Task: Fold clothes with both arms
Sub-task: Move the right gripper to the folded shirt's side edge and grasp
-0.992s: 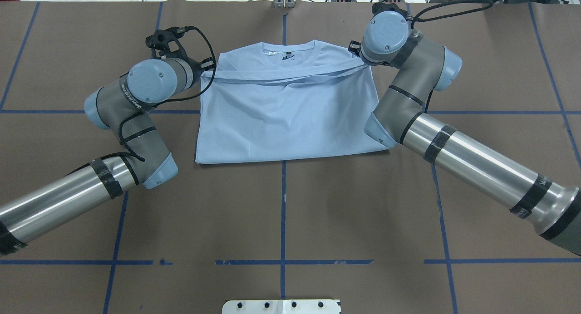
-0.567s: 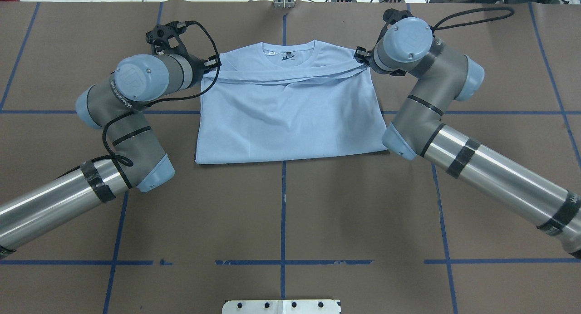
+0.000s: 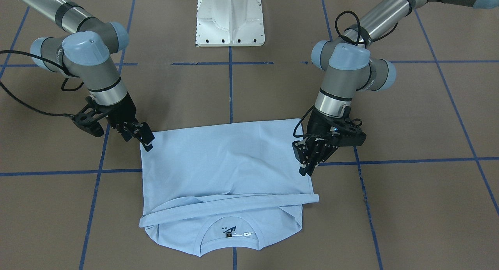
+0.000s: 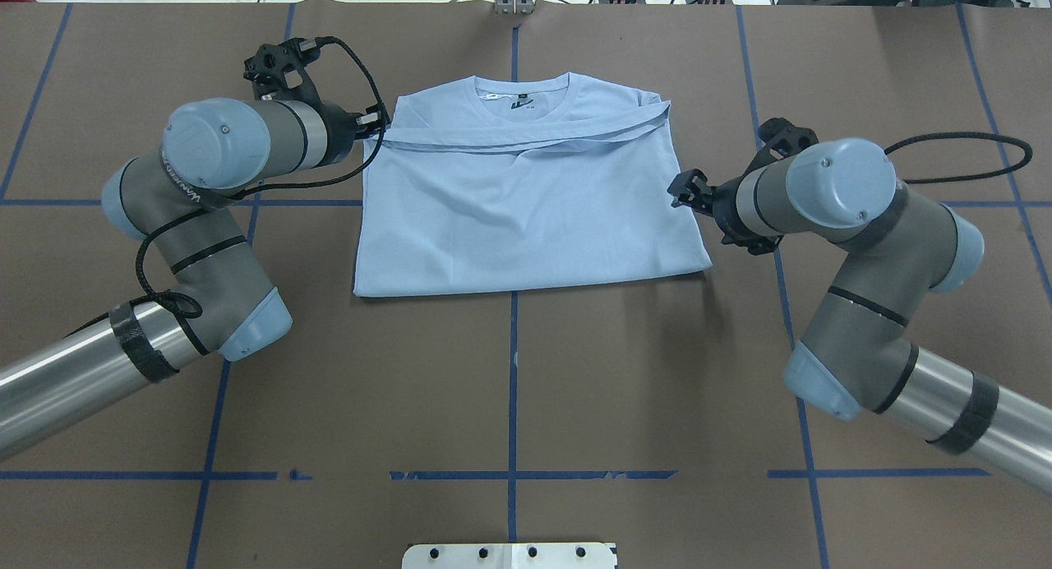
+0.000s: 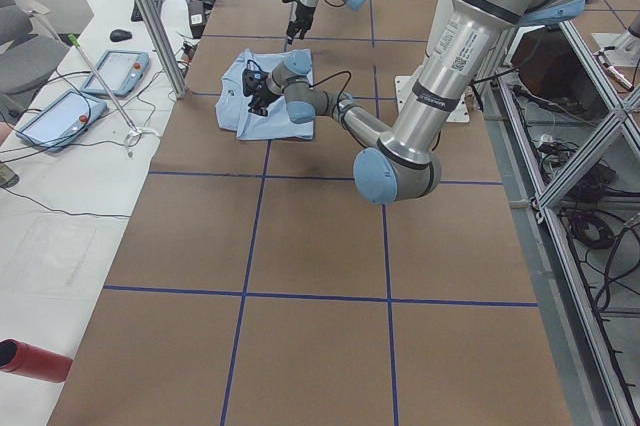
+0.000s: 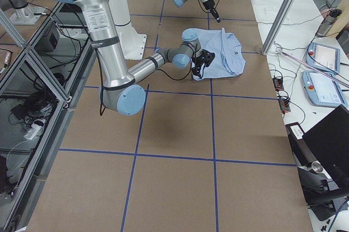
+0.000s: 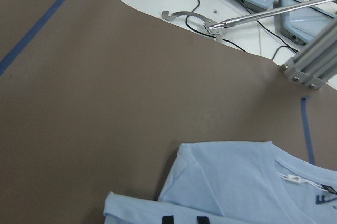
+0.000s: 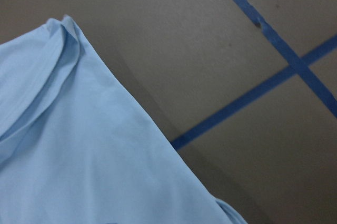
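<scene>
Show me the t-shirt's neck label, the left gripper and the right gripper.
neck label (image 3: 229, 235), front-facing view, the small dark tag inside the collar.
left gripper (image 3: 306, 169), front-facing view, between its fingertips.
right gripper (image 4: 680, 189), overhead view, between its fingertips.

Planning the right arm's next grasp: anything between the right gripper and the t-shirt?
Nothing visible does. The right gripper hangs over the side edge of the t-shirt, with nothing between them. The left gripper is across it, at the folded band.
</scene>
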